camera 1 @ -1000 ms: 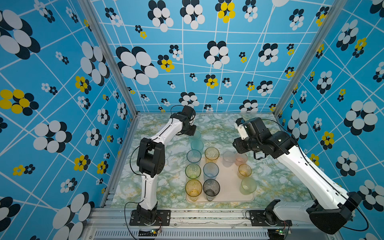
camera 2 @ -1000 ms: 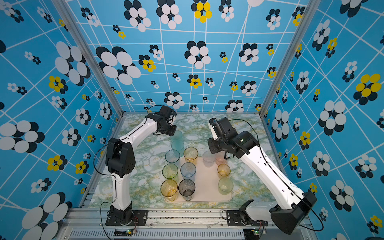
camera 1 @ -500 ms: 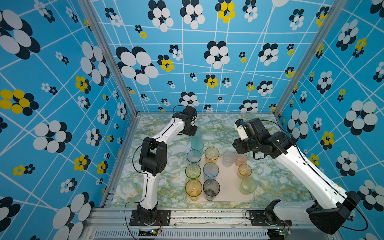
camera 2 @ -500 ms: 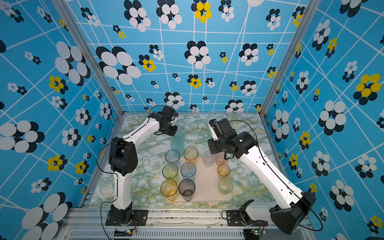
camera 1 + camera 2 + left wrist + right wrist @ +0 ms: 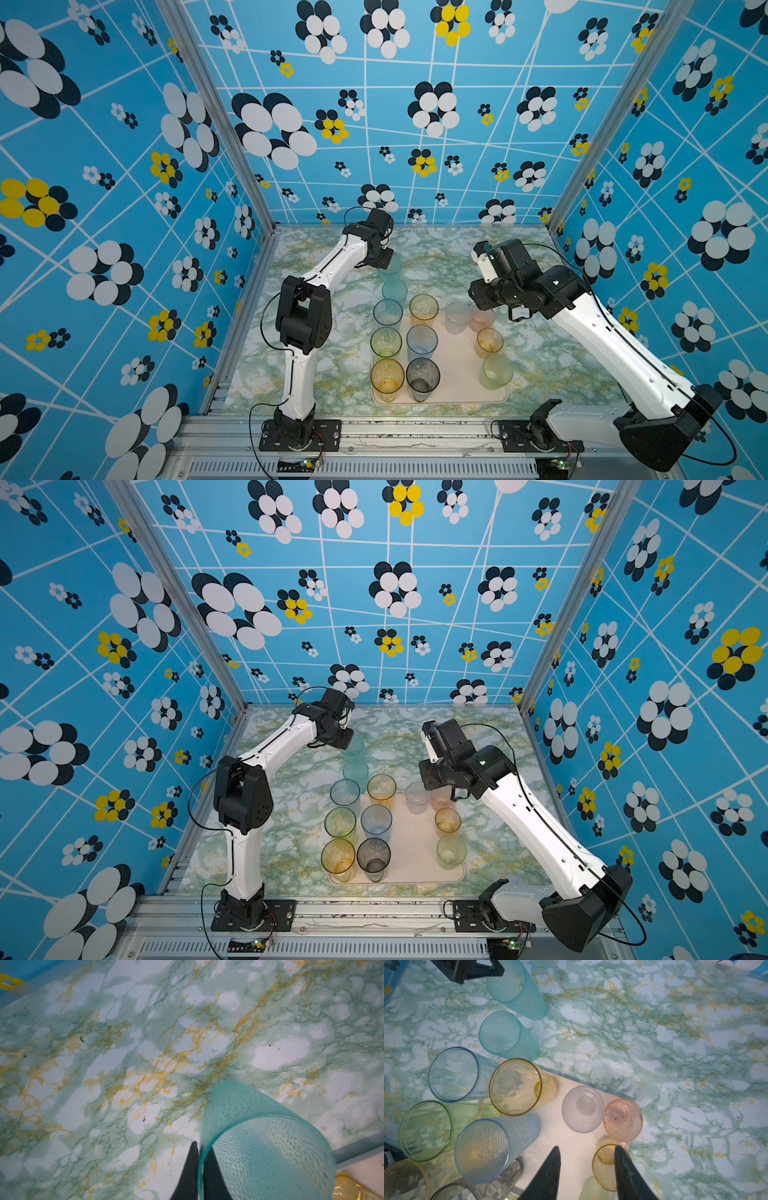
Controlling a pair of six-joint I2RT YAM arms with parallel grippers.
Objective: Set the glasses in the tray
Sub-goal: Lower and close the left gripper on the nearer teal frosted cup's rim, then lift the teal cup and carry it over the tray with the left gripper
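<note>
My left gripper [image 5: 200, 1159] is shut on the rim of a tall teal glass [image 5: 266, 1147], one finger inside and one outside. That glass [image 5: 390, 266] is just being lifted off the marble behind the tray, with my left gripper [image 5: 384, 259] above it. A second teal glass [image 5: 394, 291] stands between it and the cream tray [image 5: 453, 374]. Several tall glasses stand in two rows on the tray's left, among them amber [image 5: 424, 308] and grey [image 5: 422, 376]. The short clear [image 5: 582, 1108], pink [image 5: 623, 1120] and orange [image 5: 606, 1165] glasses stand on its right. My right gripper [image 5: 586, 1153] hovers open over the tray, holding nothing.
Patterned blue walls close in the marble table [image 5: 540, 332] on three sides. A pale green short glass [image 5: 495, 372] stands near the tray's front right corner. The aluminium rail [image 5: 415, 432] with both arm bases runs along the front edge.
My left gripper has closed onto the teal glass's rim, and its arm has shifted slightly towards the back. The right arm has sunk slightly; the glasses on the tray have not moved.
</note>
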